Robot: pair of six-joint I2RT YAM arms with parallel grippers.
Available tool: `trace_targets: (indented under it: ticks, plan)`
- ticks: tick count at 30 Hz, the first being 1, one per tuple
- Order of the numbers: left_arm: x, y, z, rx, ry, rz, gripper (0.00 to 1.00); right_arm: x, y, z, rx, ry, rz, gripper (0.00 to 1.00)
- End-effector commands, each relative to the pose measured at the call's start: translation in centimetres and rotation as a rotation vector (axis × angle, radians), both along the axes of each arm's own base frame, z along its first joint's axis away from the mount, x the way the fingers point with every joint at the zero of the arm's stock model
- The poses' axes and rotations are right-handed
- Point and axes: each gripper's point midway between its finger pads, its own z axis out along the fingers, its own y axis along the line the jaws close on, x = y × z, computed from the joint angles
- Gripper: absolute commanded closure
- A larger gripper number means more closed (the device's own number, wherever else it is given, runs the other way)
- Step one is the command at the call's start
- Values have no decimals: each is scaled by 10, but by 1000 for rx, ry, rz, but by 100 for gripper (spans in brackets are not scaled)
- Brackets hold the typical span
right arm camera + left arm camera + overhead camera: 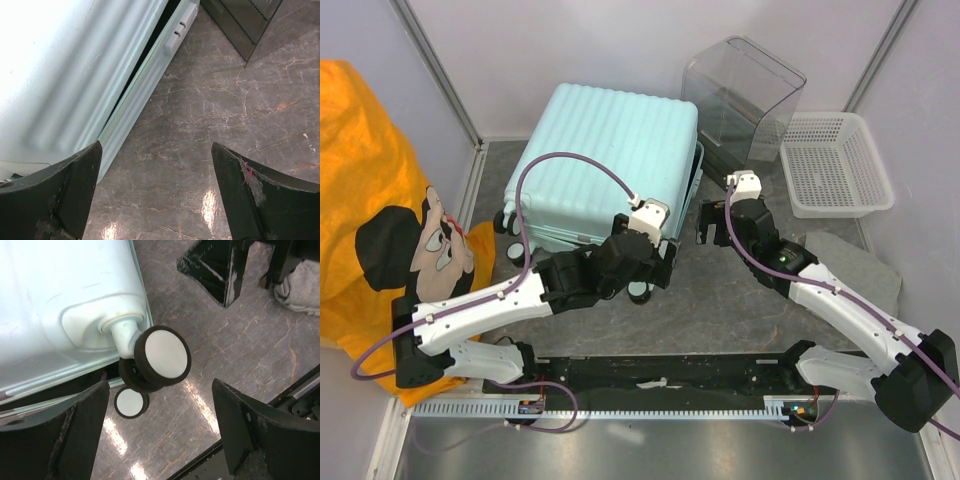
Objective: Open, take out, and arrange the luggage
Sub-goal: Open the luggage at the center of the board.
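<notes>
Reaching from its base at the near left, the left arm stretches diagonally across the grey marble-patterned table (720, 310) with its elbow low. The left gripper (660, 262) sits at the near right corner of the mint ribbed hard-shell suitcase (610, 150).

- Left wrist view: fingers spread wide, gripping nothing. A black-rimmed white spinner wheel (164, 356) stands just ahead of the gap between them, and a second wheel (131, 402) sits below it. I cannot tell whether either finger touches a wheel.
- Right arm: rises from the near right base, bends at the elbow and angles inward. The right gripper (708, 222) points more sideways than down beside the suitcase's right edge, jaws fully apart and empty.
- Suitcase: lies flat at the table's far left. The two shell halves are slightly parted along the right side, with a dark slit and a pale latch piece (180, 30) in the right wrist view.
- Surroundings: a clear plastic box (745, 95) stands behind the suitcase's right corner. A white plastic mesh basket (840, 205) is further right. An orange cartoon-print cloth (370, 150) hangs at the left.
</notes>
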Motion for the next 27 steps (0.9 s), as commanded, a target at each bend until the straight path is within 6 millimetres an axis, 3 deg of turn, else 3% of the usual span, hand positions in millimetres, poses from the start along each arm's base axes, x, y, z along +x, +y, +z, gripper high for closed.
trace_targets:
  ticks: [1,7,18,27]
  plan:
    - [14,-13,22,-76,-59,3,9,-1,2,5,41,-17,4,2]
    - [28,-6,-10,-22,21,65,8,-2,1,5,42,-19,6,2]
    - [35,-11,-27,-45,49,50,8,-2,4,-1,37,-8,15,2]
    - [35,-10,-47,-67,120,61,20,-2,2,-3,35,-7,8,2]
